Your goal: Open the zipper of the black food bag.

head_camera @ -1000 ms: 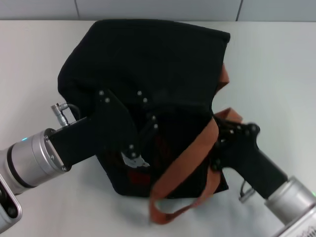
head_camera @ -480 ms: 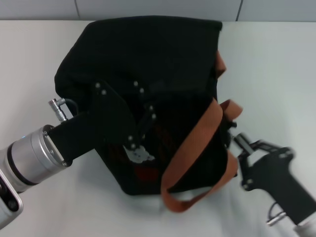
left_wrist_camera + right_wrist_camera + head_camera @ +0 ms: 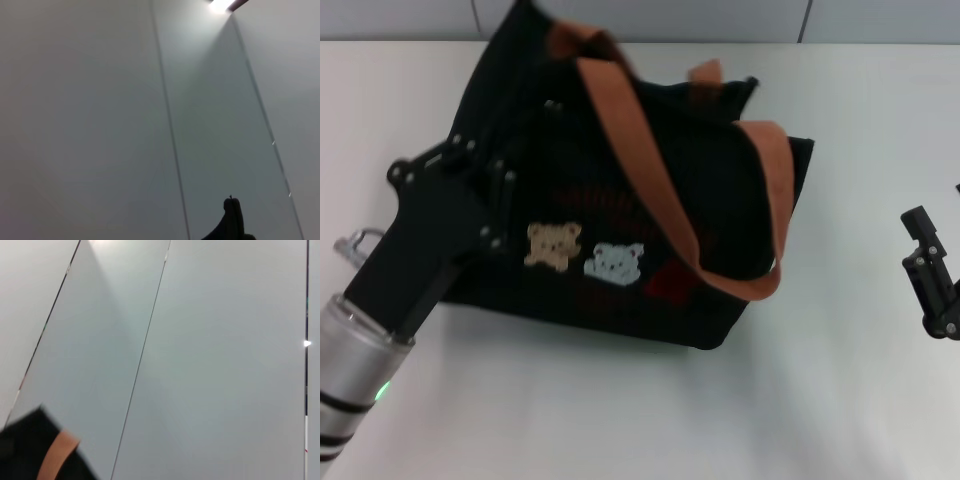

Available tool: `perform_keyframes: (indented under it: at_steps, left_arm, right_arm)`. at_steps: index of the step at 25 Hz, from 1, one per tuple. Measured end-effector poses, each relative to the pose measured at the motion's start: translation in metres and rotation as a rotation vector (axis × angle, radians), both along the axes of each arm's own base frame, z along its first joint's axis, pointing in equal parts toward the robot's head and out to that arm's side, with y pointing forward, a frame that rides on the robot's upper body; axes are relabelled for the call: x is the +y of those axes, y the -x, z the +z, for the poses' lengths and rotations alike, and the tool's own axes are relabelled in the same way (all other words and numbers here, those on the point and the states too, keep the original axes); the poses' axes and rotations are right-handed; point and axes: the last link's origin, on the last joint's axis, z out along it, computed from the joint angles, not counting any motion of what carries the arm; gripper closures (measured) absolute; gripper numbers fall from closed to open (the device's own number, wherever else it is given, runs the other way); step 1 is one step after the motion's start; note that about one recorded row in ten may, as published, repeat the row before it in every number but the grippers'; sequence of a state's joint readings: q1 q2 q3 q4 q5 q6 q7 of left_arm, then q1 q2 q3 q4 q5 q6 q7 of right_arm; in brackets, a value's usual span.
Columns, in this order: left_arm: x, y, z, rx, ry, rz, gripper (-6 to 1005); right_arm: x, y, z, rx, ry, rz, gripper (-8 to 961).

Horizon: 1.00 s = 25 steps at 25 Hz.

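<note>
The black food bag (image 3: 650, 210) stands in the middle of the white table. Its front faces me, with two bear patches (image 3: 585, 255) and red lettering. Its rust-brown handles (image 3: 640, 140) arch over the top and hang down the right side. I cannot make out the zipper along the top rim. My left gripper (image 3: 485, 190) holds the bag's left end. My right gripper (image 3: 932, 275) hangs well apart from the bag at the right edge. A corner of the bag with a brown strap (image 3: 52, 452) shows in the right wrist view.
The white table (image 3: 620, 420) stretches in front of the bag and to its right. A grey panelled wall (image 3: 720, 18) runs behind the table. Both wrist views mostly show wall panels (image 3: 100, 125).
The bag has swung from lying tipped over to standing with its bear patches towards me. The right gripper has pulled away to the right edge. The left arm has shifted left.
</note>
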<state>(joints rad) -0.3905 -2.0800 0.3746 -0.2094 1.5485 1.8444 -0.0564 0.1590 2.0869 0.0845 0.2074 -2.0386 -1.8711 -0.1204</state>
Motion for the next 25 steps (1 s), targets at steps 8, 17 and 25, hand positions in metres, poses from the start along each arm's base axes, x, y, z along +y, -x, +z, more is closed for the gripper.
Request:
perform_keyframes:
  at_steps: [8,17,25]
  left_arm:
    - [-0.018,0.032,-0.01,0.08,0.111,0.126,889]
    - [-0.011,0.034,-0.02,0.118,0.243,0.119,888]
    - [-0.036,0.051,0.006,0.13,0.143,0.104,694]
  right_arm:
    - [0.004,0.004,0.002,0.039,0.038,0.034,374]
    - [0.008,0.004,0.003,0.048,0.062,0.049,347]
    - [0.015,0.003,0.004,0.096,0.128,0.054,323]
